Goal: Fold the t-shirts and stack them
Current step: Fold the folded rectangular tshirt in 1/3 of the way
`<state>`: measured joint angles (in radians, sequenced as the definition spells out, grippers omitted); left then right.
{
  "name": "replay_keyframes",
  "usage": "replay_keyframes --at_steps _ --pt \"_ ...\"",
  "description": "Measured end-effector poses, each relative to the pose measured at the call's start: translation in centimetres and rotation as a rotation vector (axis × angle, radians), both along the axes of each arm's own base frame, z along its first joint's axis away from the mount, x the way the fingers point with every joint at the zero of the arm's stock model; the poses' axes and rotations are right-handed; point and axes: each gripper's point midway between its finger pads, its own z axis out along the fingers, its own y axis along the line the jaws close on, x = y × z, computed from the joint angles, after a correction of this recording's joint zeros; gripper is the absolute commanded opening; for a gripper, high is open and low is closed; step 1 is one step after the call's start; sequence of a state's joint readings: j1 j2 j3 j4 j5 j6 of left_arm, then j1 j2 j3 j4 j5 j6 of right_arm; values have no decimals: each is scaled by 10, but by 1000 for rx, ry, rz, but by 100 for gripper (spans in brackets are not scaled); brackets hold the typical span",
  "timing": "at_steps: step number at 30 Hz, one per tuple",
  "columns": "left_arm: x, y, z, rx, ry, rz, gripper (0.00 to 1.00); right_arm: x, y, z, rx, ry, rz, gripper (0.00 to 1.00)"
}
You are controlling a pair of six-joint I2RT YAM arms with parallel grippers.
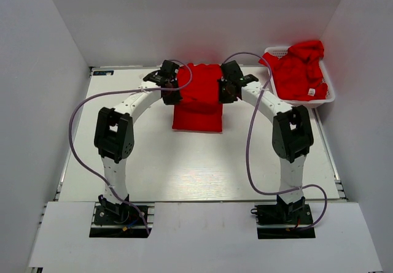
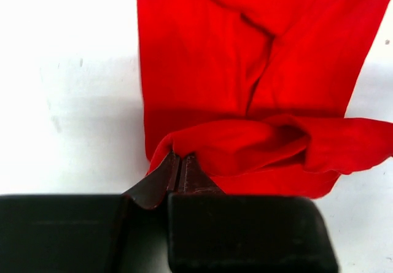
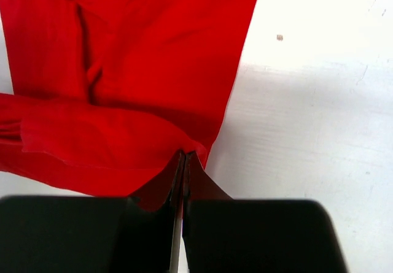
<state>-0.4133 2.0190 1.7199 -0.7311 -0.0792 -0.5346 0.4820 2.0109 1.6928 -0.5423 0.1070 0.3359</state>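
Two pincers grip one bright red, soft cloth t-shirt [image 1: 196, 110], which lies partly folded on the white table [image 1: 184, 169] at the upper middle of the overhead view. The left gripper [image 1: 170, 81] is at its left edge and the right gripper [image 1: 226, 86] at its right edge, and their dark bodies hide the cloth's far corners from above. In the left wrist view the left gripper [image 2: 179, 167] is clenched, its tips pinching a raised roll of the t-shirt [image 2: 245, 70]. The black housing blocks the lower frame, and the cloth runs off the top and right. In the right wrist view the right gripper [image 3: 184, 162] is likewise clamped on the edge of a lifted fold of the t-shirt [image 3: 135, 52], which is cut off at the top and left. At the upper right of the overhead view, a crumpled heap of red t-shirts [image 1: 298, 70] fills a white plastic lattice basket [image 1: 275, 51]. How many lie there cannot be told, though a small white tag [image 1: 311, 92] shows.
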Motion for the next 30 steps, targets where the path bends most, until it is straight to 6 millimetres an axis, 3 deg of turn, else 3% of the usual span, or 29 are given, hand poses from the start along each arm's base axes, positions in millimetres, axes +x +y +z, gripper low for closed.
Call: replay_keyframes --at_steps 11,20,21,23,24,25,26,27,30 --pt "32 -7 -17 -12 -36 -10 0 28 -4 -5 14 -20 5 0" --pt "45 2 -28 -9 -31 15 0 42 -1 -23 33 -26 30 0" --pt "46 3 -28 -10 -33 18 3 43 0 -25 36 -27 32 0" --pt "49 4 -27 -13 -42 20 30 46 1 -29 42 -29 34 0" --pt "51 5 -26 -12 -50 18 45 47 1 -30 44 -31 34 9" --pt "53 5 -25 -15 -57 20 81 48 1 -30 46 -32 33 27" --pt "55 6 -24 -15 -65 19 91 49 1 -30 50 -34 29 88" --pt "56 7 -23 -18 -70 23 98 50 1 -29 53 -38 27 90" --pt "60 9 -22 -16 -82 25 100 54 0 -26 52 -55 36 90"
